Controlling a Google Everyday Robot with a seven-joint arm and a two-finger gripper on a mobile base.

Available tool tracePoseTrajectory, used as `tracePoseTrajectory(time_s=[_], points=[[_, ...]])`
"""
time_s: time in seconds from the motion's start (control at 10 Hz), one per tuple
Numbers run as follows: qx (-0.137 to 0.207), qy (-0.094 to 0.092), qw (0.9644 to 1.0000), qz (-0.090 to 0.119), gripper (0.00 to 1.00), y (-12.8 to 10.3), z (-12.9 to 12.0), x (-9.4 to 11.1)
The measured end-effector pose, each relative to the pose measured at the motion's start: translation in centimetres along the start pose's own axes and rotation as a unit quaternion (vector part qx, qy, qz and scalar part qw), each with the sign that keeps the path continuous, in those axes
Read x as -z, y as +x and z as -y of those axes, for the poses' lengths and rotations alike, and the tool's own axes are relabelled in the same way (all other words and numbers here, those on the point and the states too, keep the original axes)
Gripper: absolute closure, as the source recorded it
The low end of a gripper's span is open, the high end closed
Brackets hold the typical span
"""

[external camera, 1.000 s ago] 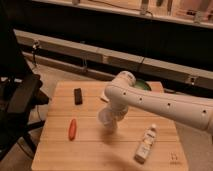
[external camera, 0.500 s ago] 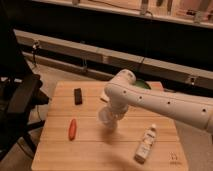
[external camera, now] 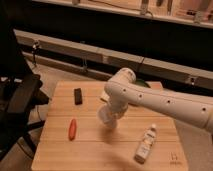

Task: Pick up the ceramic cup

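The ceramic cup (external camera: 106, 118) is a small white cup near the middle of the wooden table (external camera: 90, 150). It looks slightly tilted, with a faint shadow under it. My gripper (external camera: 111, 111) comes down from the white arm (external camera: 160, 102), which reaches in from the right. The gripper is right at the cup's top, and the wrist hides the cup's rim.
A red oblong object (external camera: 73, 128) lies to the left of the cup. A black block (external camera: 78, 95) lies at the back left. A white labelled bottle (external camera: 145, 144) lies at the front right. A sliver of the green bowl (external camera: 143, 83) shows behind the arm. A dark chair (external camera: 20, 100) stands to the left.
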Motion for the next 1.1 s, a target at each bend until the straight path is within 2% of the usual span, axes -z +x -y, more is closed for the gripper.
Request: tracePoseTrajectory(time_s=[1.1], points=[[0.001, 0.001, 1.0000, 0.000, 0.88, 0.54, 0.08, 0.44]])
